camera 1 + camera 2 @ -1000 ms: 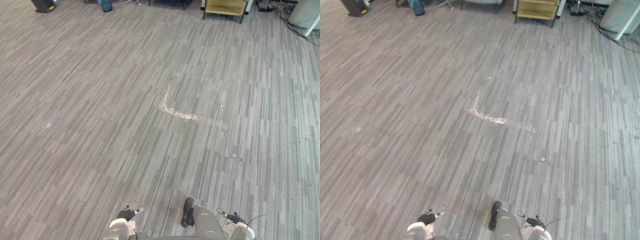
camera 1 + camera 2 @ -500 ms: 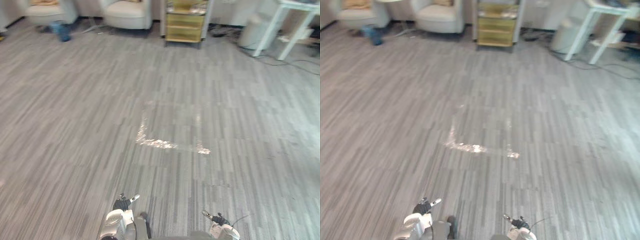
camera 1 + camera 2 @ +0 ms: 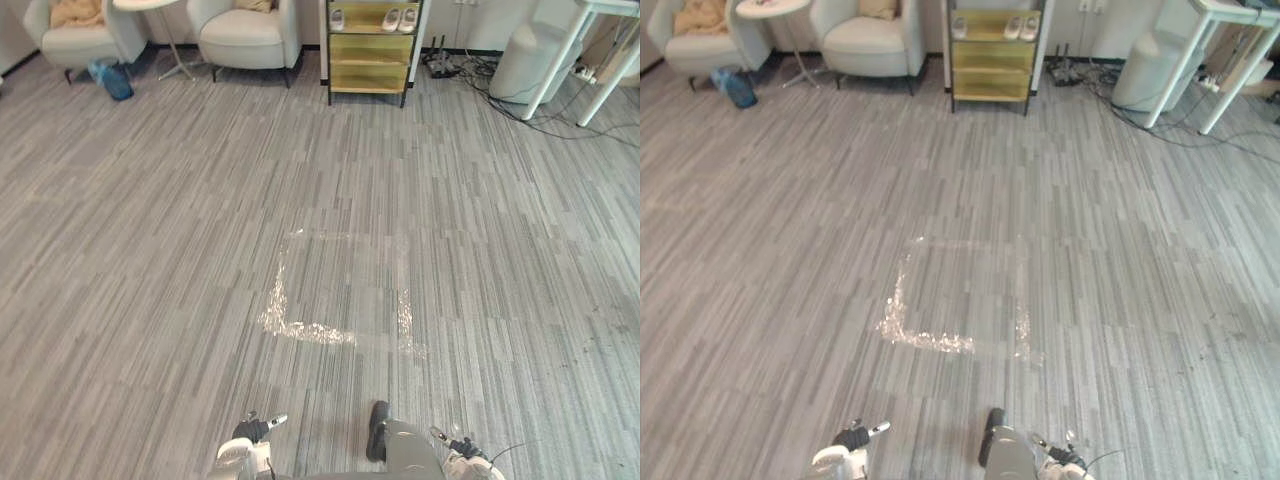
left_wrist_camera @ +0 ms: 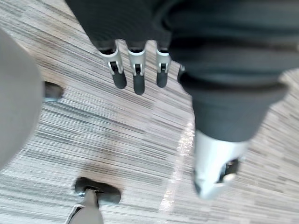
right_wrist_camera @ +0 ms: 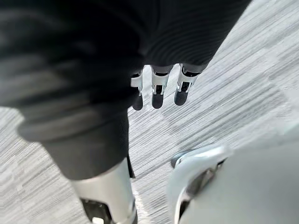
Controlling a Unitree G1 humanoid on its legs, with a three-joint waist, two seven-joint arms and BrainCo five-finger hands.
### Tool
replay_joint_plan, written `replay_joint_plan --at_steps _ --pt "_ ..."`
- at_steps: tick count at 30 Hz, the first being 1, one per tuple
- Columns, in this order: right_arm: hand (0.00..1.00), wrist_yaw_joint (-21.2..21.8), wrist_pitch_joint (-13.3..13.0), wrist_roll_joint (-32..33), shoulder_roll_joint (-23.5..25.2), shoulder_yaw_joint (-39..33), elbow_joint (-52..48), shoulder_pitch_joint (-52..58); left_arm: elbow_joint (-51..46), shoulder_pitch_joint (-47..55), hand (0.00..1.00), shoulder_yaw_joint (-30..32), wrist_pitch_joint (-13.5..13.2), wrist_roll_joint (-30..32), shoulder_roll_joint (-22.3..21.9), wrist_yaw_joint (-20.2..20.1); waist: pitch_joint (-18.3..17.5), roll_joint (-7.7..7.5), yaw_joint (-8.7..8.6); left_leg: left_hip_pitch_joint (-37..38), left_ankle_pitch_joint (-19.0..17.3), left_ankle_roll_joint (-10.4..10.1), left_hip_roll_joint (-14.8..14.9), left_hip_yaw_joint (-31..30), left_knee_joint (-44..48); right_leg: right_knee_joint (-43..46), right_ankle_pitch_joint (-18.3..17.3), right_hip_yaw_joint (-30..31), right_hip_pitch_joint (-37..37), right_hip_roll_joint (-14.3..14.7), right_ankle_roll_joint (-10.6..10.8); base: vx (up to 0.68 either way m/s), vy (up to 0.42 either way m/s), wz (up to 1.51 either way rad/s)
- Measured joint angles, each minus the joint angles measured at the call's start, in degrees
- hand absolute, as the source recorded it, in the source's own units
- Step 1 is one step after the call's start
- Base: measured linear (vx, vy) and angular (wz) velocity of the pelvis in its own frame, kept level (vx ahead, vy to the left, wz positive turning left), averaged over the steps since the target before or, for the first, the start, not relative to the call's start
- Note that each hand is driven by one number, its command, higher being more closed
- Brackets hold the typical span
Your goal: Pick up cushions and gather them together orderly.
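Note:
Far across the grey carpet stand two pale armchairs. A tan cushion (image 3: 77, 12) lies on the left armchair (image 3: 70, 40), and another tan cushion (image 3: 253, 5) rests against the back of the right armchair (image 3: 245, 35). My left hand (image 4: 135, 70) hangs low by my side, fingers straight, holding nothing; it also peeks in at the lower edge of the left eye view (image 3: 252, 430). My right hand (image 5: 158, 86) hangs the same way, open and empty, low at the right (image 3: 462, 447). Both hands are far from the cushions.
A yellow shelf unit (image 3: 368, 50) with shoes on top stands at the back centre. Between the armchairs are a round side table (image 3: 150, 5) and a blue bag (image 3: 115, 80). White table legs (image 3: 590, 50), a white bin (image 3: 530, 60) and cables sit back right. Shiny tape marks (image 3: 300, 330) cross the carpet.
The whole picture has shifted: the camera turned and lifted, bringing the armchairs, shelf and white table partly into view. Both hands still hang open.

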Motion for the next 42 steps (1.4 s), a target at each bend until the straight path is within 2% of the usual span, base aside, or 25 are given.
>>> replay_joint_plan --at_steps 2,3,6,9,10,11,12,14,16,18,19,21,23,25,26,27,28,29,31,32,33,36,40,41,42 --pt "0.0 0.0 0.2 0.0 0.3 1.7 0.2 0.3 -1.2 0.0 0.0 -0.1 -0.2 0.0 0.5 -0.1 0.5 -0.91 0.89 -5.4 -3.3 2.6 0.5 2.3 7.5 -3.1 -1.1 1.1 6.2 1.1 -1.4 0.45 -0.124 -0.49" --pt "0.0 -0.1 0.4 0.0 0.8 1.8 0.3 0.4 -2.1 0.0 0.0 -0.3 -0.4 0.0 0.8 -0.1 0.7 -1.65 1.79 -8.1 -5.1 3.8 0.4 5.7 6.0 -5.4 -1.2 2.1 9.4 1.3 -0.7 0.51 -0.134 -0.52" --pt "0.0 -0.3 0.4 0.0 0.7 1.4 0.2 -0.2 -3.3 -0.1 0.0 -0.3 -0.8 0.0 0.8 0.0 0.6 -2.25 2.64 -12.6 -6.7 5.3 -2.1 10.9 -12.4 -10.3 -2.0 4.0 14.6 1.0 0.8 0.47 -0.041 -0.42" --pt "0.0 -0.4 0.3 0.0 -0.4 1.4 0.2 -0.4 -3.1 0.0 0.0 -0.4 -0.9 0.0 0.6 0.1 0.3 -1.9 3.36 -12.8 0.1 5.3 -7.9 8.9 -38.0 -14.3 -4.2 5.5 20.1 0.8 3.6 0.48 0.125 -0.31" --pt "0.0 -0.3 0.4 0.0 -0.5 1.5 0.3 -0.4 -3.0 0.0 0.0 -0.4 -0.9 0.0 0.7 0.1 0.2 -1.72 3.51 -13.0 2.0 6.1 -8.3 8.5 -38.9 -14.5 -4.8 5.8 20.8 0.9 4.2 0.55 0.224 -0.38" --pt "0.0 -0.3 0.3 0.0 -0.3 1.5 0.3 -0.3 -2.7 -0.2 0.0 -0.3 -0.7 0.1 1.2 0.1 0.1 -2.39 4.0 -12.4 7.4 8.4 -9.2 6.8 -38.5 -14.5 -5.9 6.7 22.0 0.5 5.5 0.62 0.211 -0.22" --pt "0.0 -0.2 0.3 0.0 0.9 1.9 0.2 -0.1 -2.6 -0.3 0.0 -0.4 -0.5 0.2 2.3 0.0 -0.8 -4.67 3.88 -11.4 5.5 11.0 -11.5 7.2 -38.3 -11.5 -6.9 6.9 22.1 -2.2 6.8 0.85 0.304 -0.15" --pt "0.0 0.0 0.4 -0.2 1.4 2.1 0.5 0.1 -1.9 -0.4 0.0 -1.8 -0.2 0.3 3.3 0.0 -1.4 -5.92 4.0 -9.7 2.9 11.5 -12.7 8.0 -37.4 -1.0 -7.1 8.3 18.3 -4.2 7.4 0.66 0.246 -0.02" --pt "0.0 0.1 0.4 -0.4 1.4 2.2 1.4 -0.5 -0.6 -0.8 0.0 -2.7 0.3 0.3 4.0 -0.1 -1.1 -6.07 3.76 -4.1 -1.0 12.3 -13.9 8.3 -37.5 25.3 -2.9 10.9 8.4 -6.8 18.6 0.48 0.192 0.0" --pt "0.0 0.3 0.4 -0.6 1.5 3.6 1.3 -0.3 0.2 -0.5 0.0 -3.2 0.4 0.3 4.0 0.0 -0.7 -5.51 3.54 2.5 -2.4 12.7 -14.5 7.3 -38.7 36.1 -3.7 9.1 5.0 -8.8 16.5 0.54 0.159 0.15" --pt "0.0 0.6 0.4 -0.7 1.2 3.9 1.1 -0.1 0.3 -0.2 0.0 -4.4 0.4 0.3 4.0 0.0 -0.3 -4.36 3.38 6.9 -2.4 12.7 -14.4 7.0 -41.8 35.9 -6.0 6.5 4.0 -9.6 12.7 0.46 0.096 0.19" --pt "0.0 1.1 0.3 -0.8 0.6 4.0 0.8 -0.7 0.4 -0.2 0.0 -4.9 0.3 0.1 3.9 0.1 -0.3 -3.59 2.63 11.8 -2.7 13.1 -13.7 6.0 -45.8 29.7 -8.3 2.3 0.4 -9.9 9.2 0.41 0.015 0.26" --pt "0.0 1.3 0.3 -1.0 0.3 3.9 0.8 -0.8 1.3 -0.6 0.0 -4.9 0.3 0.1 3.9 0.0 0.1 -3.01 2.11 13.2 -4.7 12.4 -12.2 4.5 -46.5 18.8 -7.8 2.0 -3.5 -7.8 8.1 0.43 -0.102 0.4" --pt "0.0 1.4 0.3 -1.9 0.1 3.4 0.8 -0.6 1.4 -0.6 0.0 -4.9 0.3 0.1 4.0 0.0 0.3 -3.46 1.89 14.2 -7.3 11.0 -11.5 3.3 -46.4 4.5 -1.8 5.7 -5.5 -5.4 8.4 0.39 -0.181 0.45" --pt "0.0 1.4 0.4 -1.9 0.1 2.5 1.4 0.0 1.5 -0.1 0.0 -4.0 0.2 0.2 4.6 0.0 1.0 -5.03 1.63 16.4 -10.5 9.2 -11.9 1.1 -45.8 -4.7 7.4 10.4 -5.2 -4.8 9.4 0.46 -0.279 0.64" --pt "0.0 1.3 0.4 -2.0 -0.2 1.9 2.1 0.7 1.8 0.3 0.0 -3.6 0.3 0.3 4.6 0.0 0.7 -5.01 1.1 17.4 -11.8 9.3 -11.2 -0.4 -45.0 -2.7 9.7 10.8 -4.5 -4.1 8.0 0.46 -0.279 0.65" --pt "0.0 1.3 0.4 -2.0 -0.5 1.4 2.4 1.0 2.0 0.5 0.0 -3.6 0.3 0.4 3.9 0.0 0.6 -3.71 0.89 17.9 -12.2 9.7 -10.5 -0.8 -44.6 -1.3 7.9 10.0 -4.4 -3.5 7.4 0.49 -0.244 0.46" --pt "0.0 1.1 0.4 -1.9 -1.1 0.3 2.6 1.6 2.1 1.3 0.0 -2.7 0.1 0.5 2.6 -0.1 -0.1 -2.17 1.13 16.7 -12.1 9.6 -9.1 -1.5 -40.6 1.7 4.2 8.5 -4.4 -3.3 6.2 0.47 -0.23 0.51" --pt "0.0 1.1 0.3 -1.5 -1.1 -0.5 2.1 2.5 1.2 1.1 0.0 -1.1 0.2 1.0 1.4 -0.1 -0.2 -1.39 -0.24 10.4 -11.4 8.3 -7.4 -1.8 -25.6 2.3 2.2 4.8 -1.9 -4.1 5.3 0.5 -0.276 0.73" --pt "0.0 1.1 0.3 -0.8 -1.0 -0.5 0.9 3.3 1.0 0.7 0.0 0.0 0.3 1.1 1.1 -0.1 -0.3 -0.78 -0.83 4.6 -7.7 4.0 -5.4 -1.2 -12.6 1.4 1.0 2.4 1.4 -3.9 4.1 0.42 -0.203 0.64" --pt "0.0 1.0 0.3 0.0 -0.8 -0.3 0.0 3.9 0.2 0.8 0.0 0.6 0.3 1.1 1.0 -0.1 -0.3 -0.63 -0.46 1.7 -3.1 3.0 -3.8 -0.1 -5.5 0.6 0.3 1.8 3.6 -3.6 3.4 0.49 -0.187 0.52" --pt "0.0 0.9 0.0 1.1 0.0 0.2 -0.9 3.4 -1.1 0.5 0.0 0.2 0.0 1.0 0.9 -0.6 -0.1 -1.24 0.36 -4.3 -4.6 5.6 0.1 6.5 2.8 -4.9 -0.3 0.1 11.4 -4.0 3.1 0.29 -0.089 0.2" --pt "0.0 0.9 0.2 2.3 1.3 0.4 -2.2 3.1 -2.1 0.2 0.0 -1.4 -0.2 1.0 0.9 -0.9 0.1 -1.79 1.2 -4.7 -6.9 5.4 -1.3 10.4 -16.7 -7.3 -0.6 -0.2 16.1 -5.6 3.5 0.28 0.034 0.01" --pt "0.0 1.0 0.0 2.2 1.3 0.4 -2.3 3.2 -2.0 0.2 0.0 -1.7 -0.2 1.1 0.5 -1.0 -0.2 -1.36 1.19 -3.4 1.0 6.3 -3.7 7.4 -30.6 -6.8 -1.8 0.3 16.0 -5.3 5.6 0.19 0.146 -0.04" --pt "0.0 0.9 0.1 2.2 1.5 0.3 -2.0 3.2 -1.7 0.1 0.0 -1.9 -0.2 1.1 0.4 -1.0 -0.4 -1.75 1.37 -2.5 -0.6 4.4 -4.3 5.8 -32.6 -6.8 -2.8 1.2 16.0 -5.2 7.2 0.22 0.183 0.1"
